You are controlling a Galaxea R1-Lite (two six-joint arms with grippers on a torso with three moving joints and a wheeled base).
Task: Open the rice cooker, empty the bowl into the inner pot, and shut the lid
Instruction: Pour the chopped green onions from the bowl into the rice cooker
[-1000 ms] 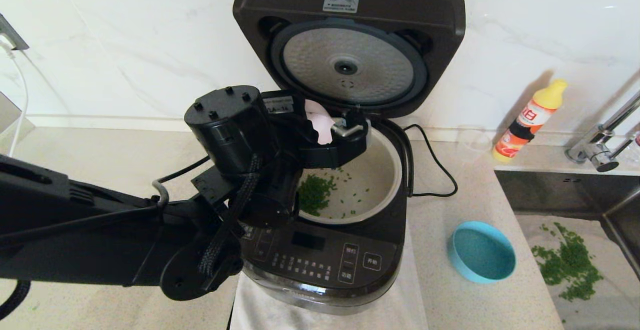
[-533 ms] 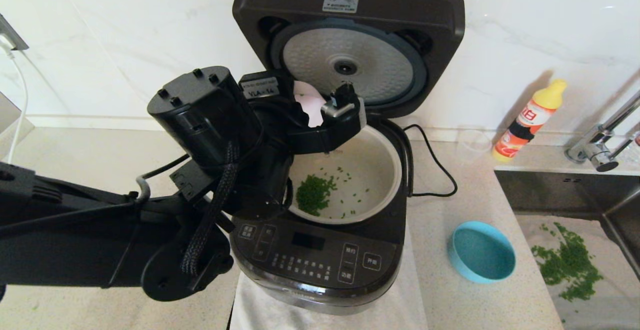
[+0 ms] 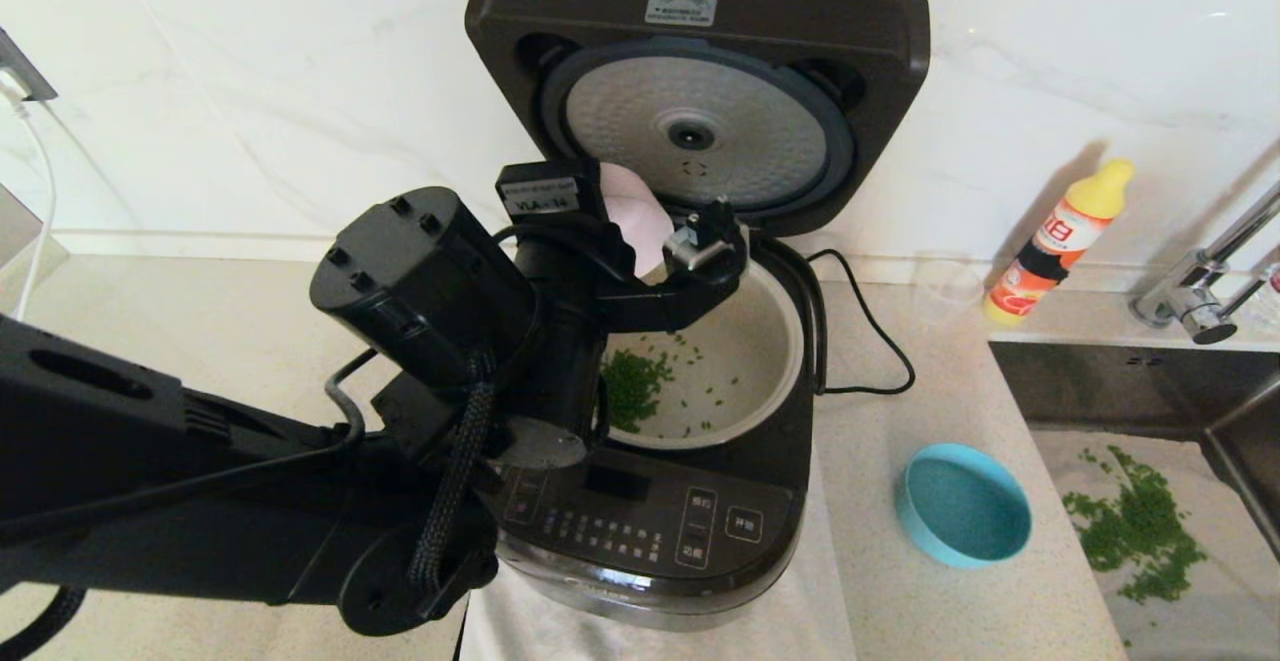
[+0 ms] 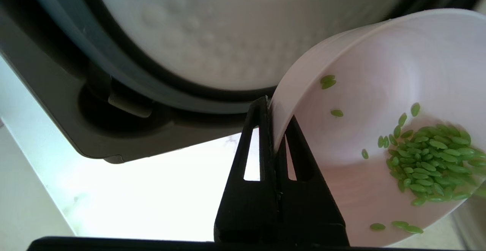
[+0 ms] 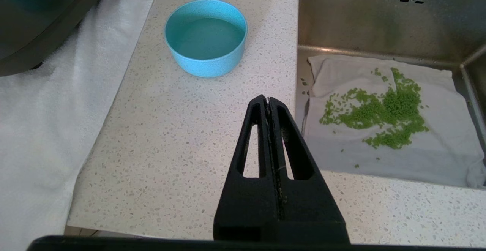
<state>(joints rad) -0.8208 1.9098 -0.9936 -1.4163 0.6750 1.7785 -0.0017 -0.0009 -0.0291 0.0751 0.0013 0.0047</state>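
Observation:
The black rice cooker (image 3: pixel 640 526) stands open, its lid (image 3: pixel 700 1) upright at the back with the dimpled silver plate (image 3: pixel 640 131) facing me. The off-white inner pot (image 3: pixel 765 341) holds a small heap of green grains (image 3: pixel 630 386). My left gripper (image 4: pixel 271 108) is shut on the rim of a pale pink bowl (image 4: pixel 379 91), held tilted over the pot's back left rim just below the lid. Green grains (image 4: pixel 429 160) still lie in the bowl, which also shows in the head view (image 3: pixel 640 226). My right gripper (image 5: pixel 268 100) is shut and empty above the counter beside the sink.
An empty blue bowl (image 3: pixel 965 506) sits on the counter right of the cooker. A yellow bottle (image 3: pixel 1060 241) and a faucet (image 3: pixel 1210 281) stand at the back right. The sink (image 3: pixel 1100 381) holds a cloth with spilled green grains (image 3: pixel 1135 526). A white towel (image 3: pixel 820 601) lies under the cooker.
My left arm rose and swung left half a second ago, then came back down and right. The pink bowl stays over the pot's back rim.

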